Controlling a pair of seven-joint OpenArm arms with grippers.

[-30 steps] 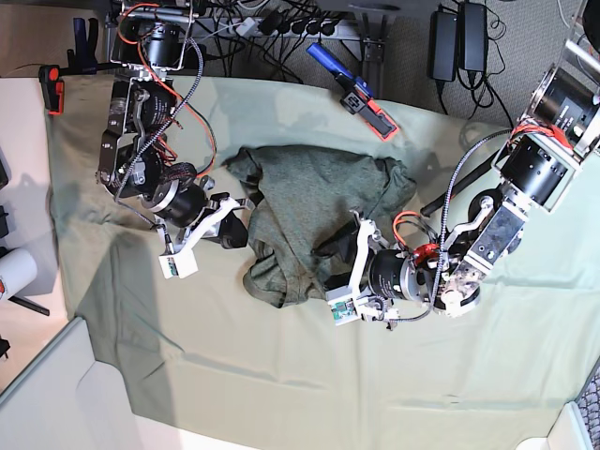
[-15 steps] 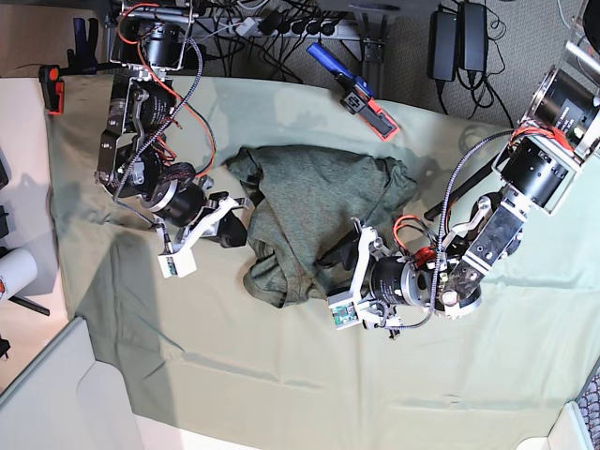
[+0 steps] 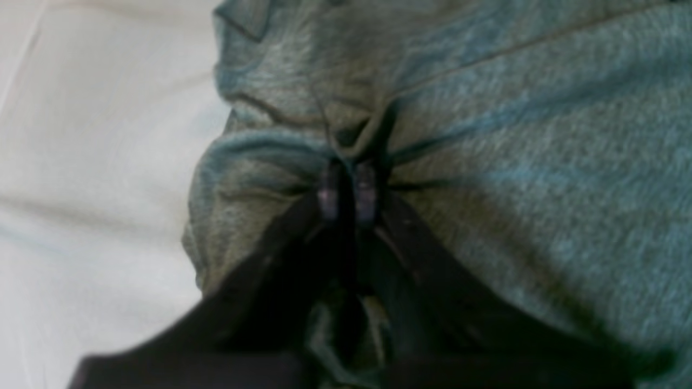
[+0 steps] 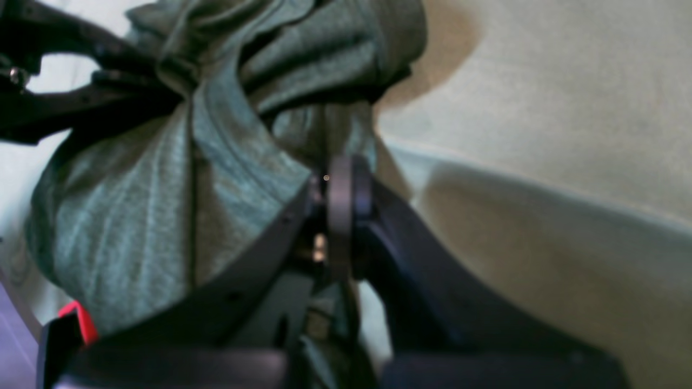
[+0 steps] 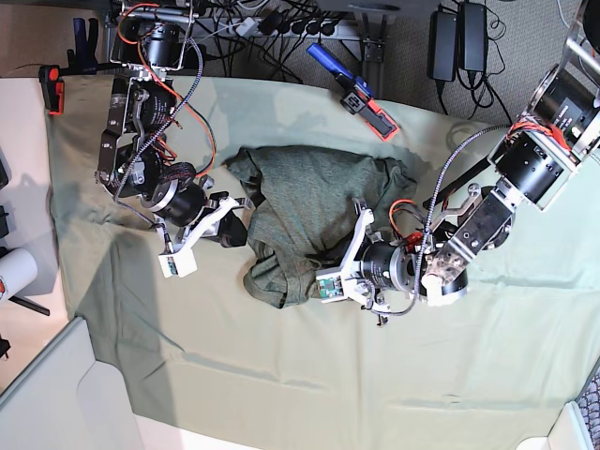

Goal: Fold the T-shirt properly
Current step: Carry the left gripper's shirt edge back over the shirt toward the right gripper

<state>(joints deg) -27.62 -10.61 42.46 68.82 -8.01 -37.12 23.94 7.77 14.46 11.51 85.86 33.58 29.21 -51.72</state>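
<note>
The T-shirt (image 5: 314, 202) lies crumpled in a dark olive-green heap in the middle of the mint-green table cloth (image 5: 281, 375). My left gripper (image 5: 322, 260) sits at the heap's front edge. In the left wrist view its tips (image 3: 346, 189) are shut, and the T-shirt (image 3: 540, 162) puckers in folds around them. My right gripper (image 5: 246, 217) is at the heap's left edge. The right wrist view shows that gripper (image 4: 340, 183) shut, with a bunched fold of the T-shirt (image 4: 135, 205) running into the jaws.
A blue-and-red tool (image 5: 354, 91) lies at the back of the cloth, and an orange clamp (image 5: 52, 89) sits at the back left corner. Cables and power bricks (image 5: 459, 42) crowd the back edge. A white cup (image 5: 14, 272) stands off the cloth at the left.
My left gripper has slid left onto the front edge of the T-shirt and closed on the fabric. The right arm has stayed where it was.
</note>
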